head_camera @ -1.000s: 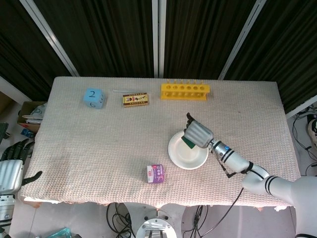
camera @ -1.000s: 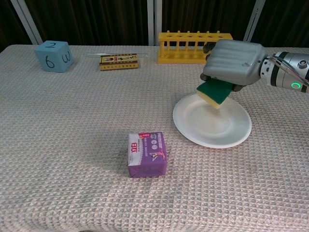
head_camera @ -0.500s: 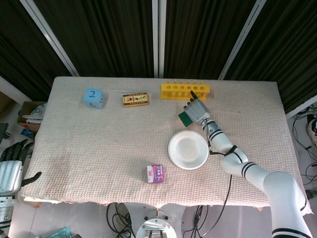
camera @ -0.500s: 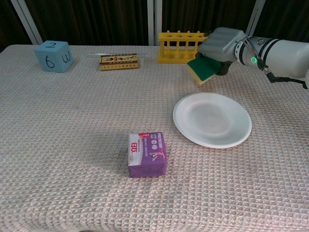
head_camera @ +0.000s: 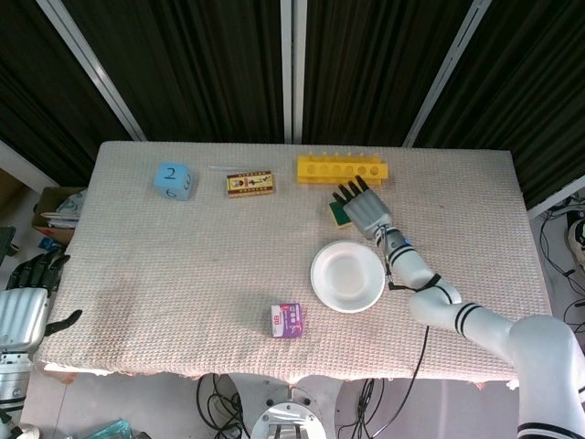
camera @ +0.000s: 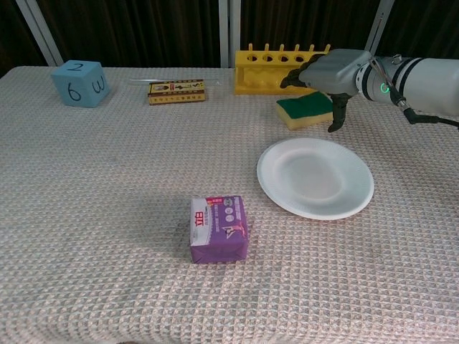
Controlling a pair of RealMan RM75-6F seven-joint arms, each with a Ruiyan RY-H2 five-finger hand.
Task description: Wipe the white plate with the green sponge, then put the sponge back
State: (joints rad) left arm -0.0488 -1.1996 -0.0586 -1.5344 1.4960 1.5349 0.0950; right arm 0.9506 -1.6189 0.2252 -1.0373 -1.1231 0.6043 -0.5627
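The white plate (head_camera: 347, 276) (camera: 315, 177) lies bare on the cloth at right of centre. The green sponge (camera: 303, 111) (head_camera: 339, 211), green on top and yellow below, lies flat on the table just behind the plate, in front of the yellow rack. My right hand (camera: 334, 75) (head_camera: 363, 208) hovers over the sponge's right end with its fingers spread and nothing between them. My left hand (head_camera: 27, 302) hangs off the table's left edge, holding nothing, and shows only in the head view.
A yellow test-tube rack (camera: 283, 68) stands right behind the sponge. A purple packet (camera: 219, 228) lies in front of the plate to the left. A blue number cube (camera: 80, 82) and a small flat box (camera: 176, 92) sit at the back left.
The right hand carried the sponge from over the plate back toward the rack, set it on the table and let go. Its fingers have spread apart.
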